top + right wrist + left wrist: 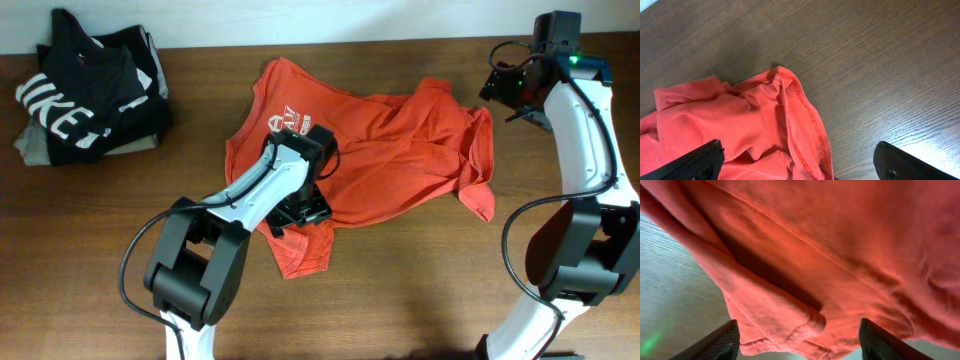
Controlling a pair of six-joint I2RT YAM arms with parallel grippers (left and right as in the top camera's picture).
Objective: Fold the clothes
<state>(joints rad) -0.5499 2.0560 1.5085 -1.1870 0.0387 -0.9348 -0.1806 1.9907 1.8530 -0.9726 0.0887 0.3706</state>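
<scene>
At the far left of the table (400, 290) we see a black shirt (85, 85) with large white letters lying on top of a grey-olive garment (30, 148), well apart from everything else; toward the middle, the red-orange T-shirt (400, 150) lies crumpled and spread across the wood, its white lettering (283, 122) facing up near its left end; the left end effector (300, 208) sits low over the shirt's lower left part, just above the flap that trails toward the near edge of the table; in the left wrist view its fingers (720, 342) stand spread wide, with a rolled hem (805, 322) of the fabric between them and not clamped, so nothing is pinched; farther right, the shirt bunches into folds and ends in a sleeve; the right end effector (503, 88) hangs beyond the shirt's upper right corner, near the far edge of the table; in the right wrist view its fingers (695, 160) stand fully spread above a stitched edge (802, 112) of the shirt and bare wood, holding nothing.
</scene>
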